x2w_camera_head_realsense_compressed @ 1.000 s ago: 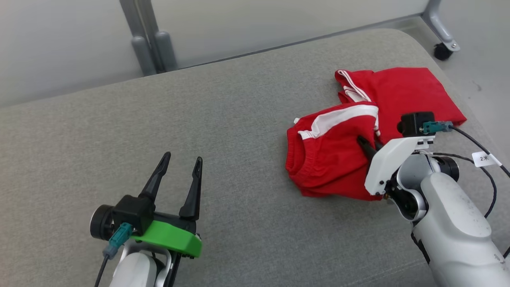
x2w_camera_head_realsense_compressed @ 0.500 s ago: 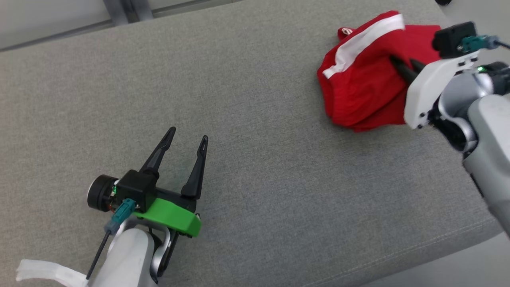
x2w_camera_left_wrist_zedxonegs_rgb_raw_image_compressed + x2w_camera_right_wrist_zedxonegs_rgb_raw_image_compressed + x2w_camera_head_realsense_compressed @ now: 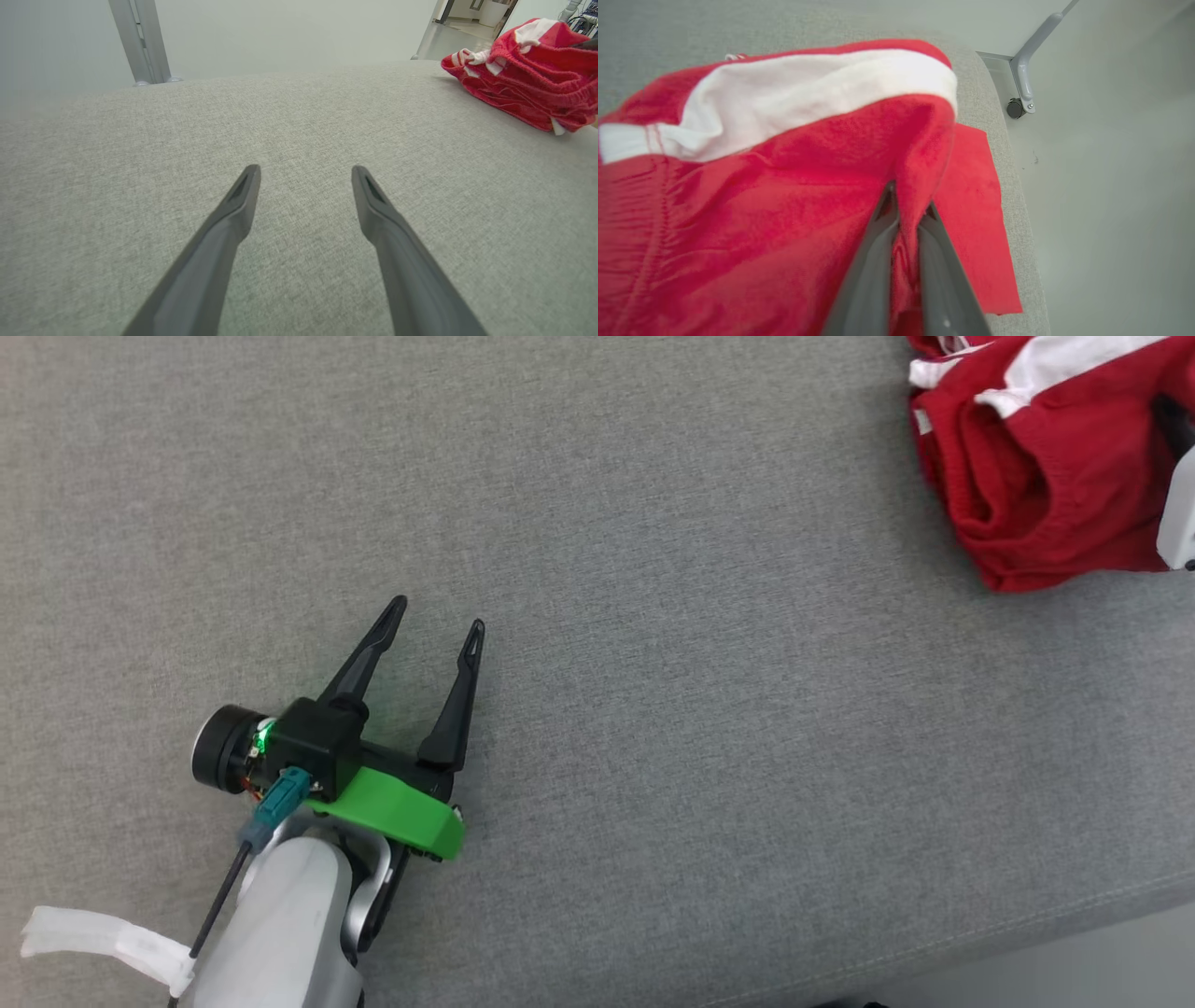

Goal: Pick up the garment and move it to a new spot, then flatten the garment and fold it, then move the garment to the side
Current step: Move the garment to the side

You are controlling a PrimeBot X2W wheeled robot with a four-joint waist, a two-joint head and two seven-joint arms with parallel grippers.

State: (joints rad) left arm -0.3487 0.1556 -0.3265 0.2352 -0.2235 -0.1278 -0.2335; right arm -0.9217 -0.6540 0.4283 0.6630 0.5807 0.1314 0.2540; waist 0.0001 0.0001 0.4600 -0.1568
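The right gripper (image 3: 909, 198), its dark fingers almost closed, pinches a fold of the crumpled red fabric garment with white stripes (image 3: 1046, 476), bunched by the right edge of the grey woven cushion (image 3: 653, 709). The left gripper (image 3: 440, 614) hovers wide open and empty, well apart from it.

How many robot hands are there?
2. The left hand is open over the grey cushion, lower left in the head view. The right hand is pinching the red shorts, at the cushion's far right.
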